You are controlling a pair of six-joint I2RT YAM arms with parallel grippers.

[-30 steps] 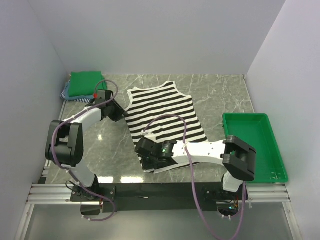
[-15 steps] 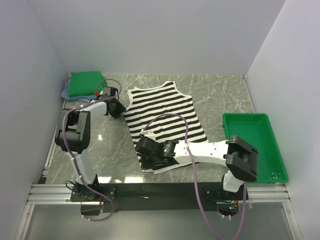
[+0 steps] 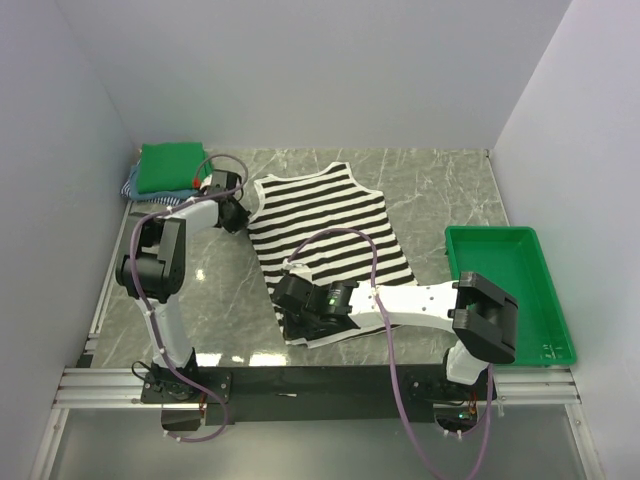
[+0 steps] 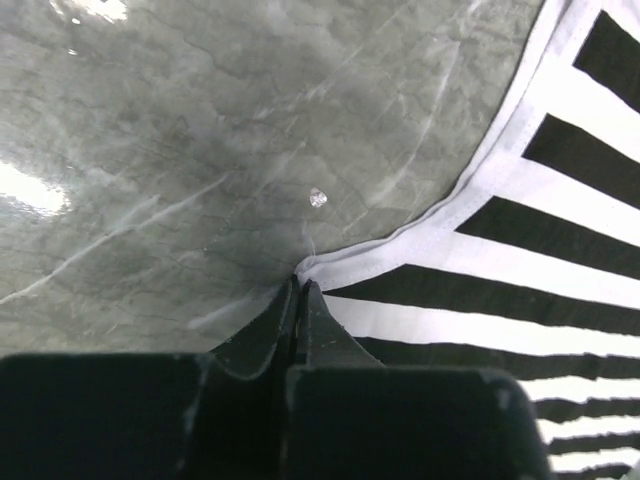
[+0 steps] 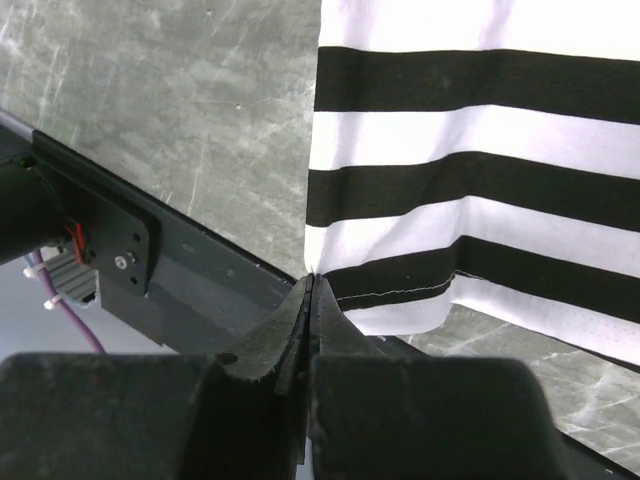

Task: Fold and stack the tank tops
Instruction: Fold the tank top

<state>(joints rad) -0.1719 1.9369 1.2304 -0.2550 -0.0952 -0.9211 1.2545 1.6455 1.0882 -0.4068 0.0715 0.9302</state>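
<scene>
Your striped tank top (image 3: 325,240) lies spread flat mid-table, straps toward the far edge. Your left gripper (image 4: 300,292) has its fingers pinched together on a corner at the top's left side. Your right gripper (image 5: 310,287) is clamped on the hem corner by the near edge. A folded bright green tank top (image 3: 170,167) sits in the far-left corner.

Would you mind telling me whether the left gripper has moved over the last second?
Yes, slightly: the left gripper has edged away from the arm bases, nearer the folded bright green tank top by the far wall.
</scene>
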